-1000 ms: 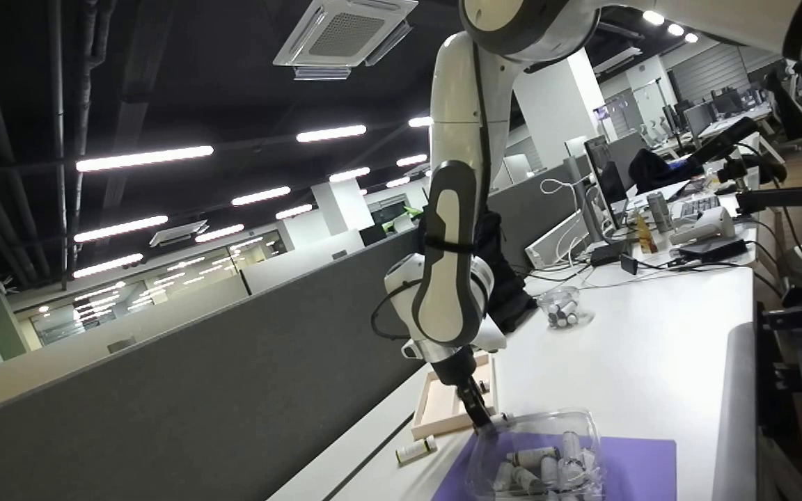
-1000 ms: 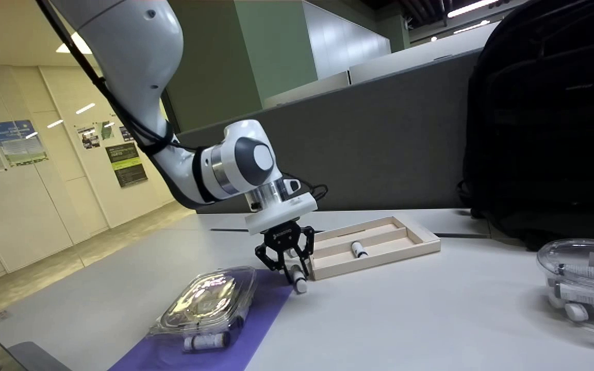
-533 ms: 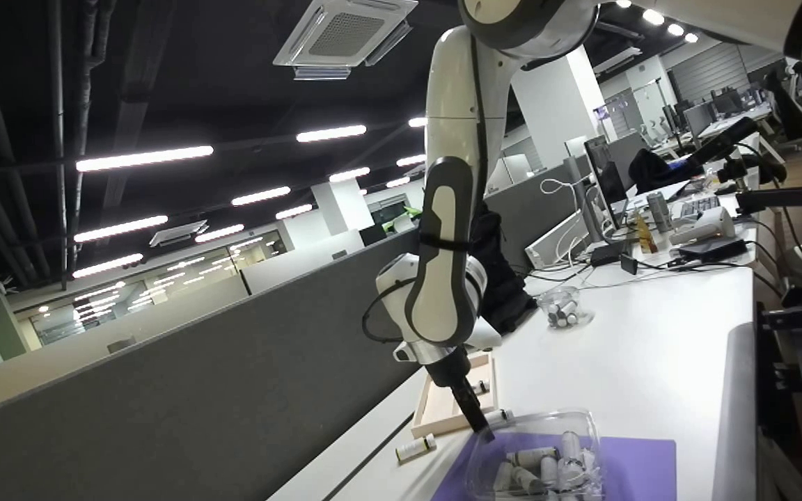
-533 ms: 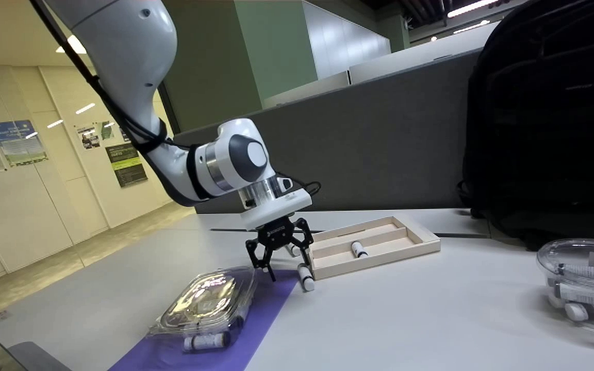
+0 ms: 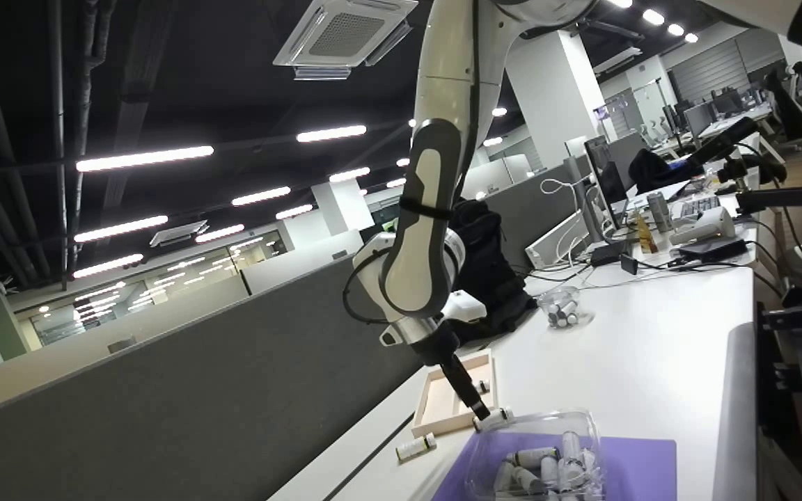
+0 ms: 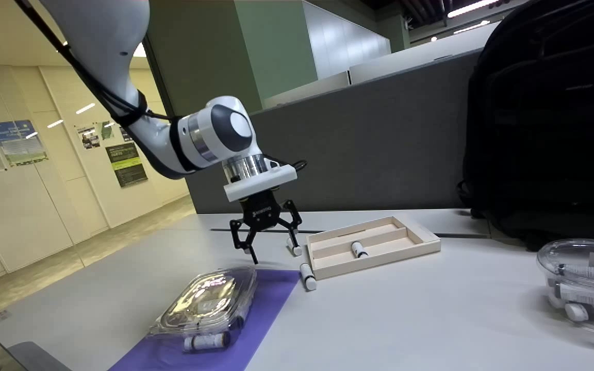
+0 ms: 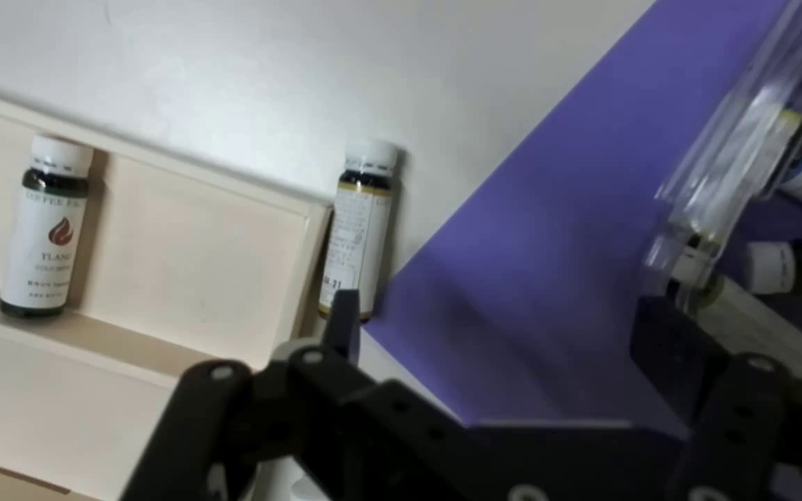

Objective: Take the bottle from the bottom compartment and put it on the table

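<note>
In an exterior view: jaws edge-on in front of the wooden tray (image 5: 443, 424), gap can't be judged here; tray sits on the table (image 5: 651, 348)

In an exterior view: jaws spread wide, holding nothing, above the table; bottle (image 6: 308, 277) lies on the table just beside the tray's end, by the corner of the purple mat (image 6: 271, 293); second bottle (image 6: 359, 249) in the tray's near compartment (image 6: 392, 245)

Wrist view: same bottle between tray and mat, cap pointing away from the jaws
</note>
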`<act>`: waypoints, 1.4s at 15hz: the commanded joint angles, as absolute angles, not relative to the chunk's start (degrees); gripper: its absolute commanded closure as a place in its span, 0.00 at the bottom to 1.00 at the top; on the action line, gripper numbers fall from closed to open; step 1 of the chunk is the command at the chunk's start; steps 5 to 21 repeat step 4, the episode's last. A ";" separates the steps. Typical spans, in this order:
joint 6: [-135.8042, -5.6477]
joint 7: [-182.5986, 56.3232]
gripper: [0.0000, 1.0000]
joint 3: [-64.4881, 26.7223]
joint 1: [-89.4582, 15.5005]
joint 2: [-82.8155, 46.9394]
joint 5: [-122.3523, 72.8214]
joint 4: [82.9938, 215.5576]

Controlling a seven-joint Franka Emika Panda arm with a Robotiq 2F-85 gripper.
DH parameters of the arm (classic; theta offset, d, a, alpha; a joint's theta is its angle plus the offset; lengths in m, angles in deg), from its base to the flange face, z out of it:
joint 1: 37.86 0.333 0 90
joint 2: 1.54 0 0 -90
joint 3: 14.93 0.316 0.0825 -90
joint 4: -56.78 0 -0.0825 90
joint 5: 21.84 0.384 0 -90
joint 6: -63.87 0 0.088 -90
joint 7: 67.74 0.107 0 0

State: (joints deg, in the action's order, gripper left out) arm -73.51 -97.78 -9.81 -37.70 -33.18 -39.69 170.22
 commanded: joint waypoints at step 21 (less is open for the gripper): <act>-61.44 -93.49 0.00 -11.39 -38.26 -27.77 -36.45 172.37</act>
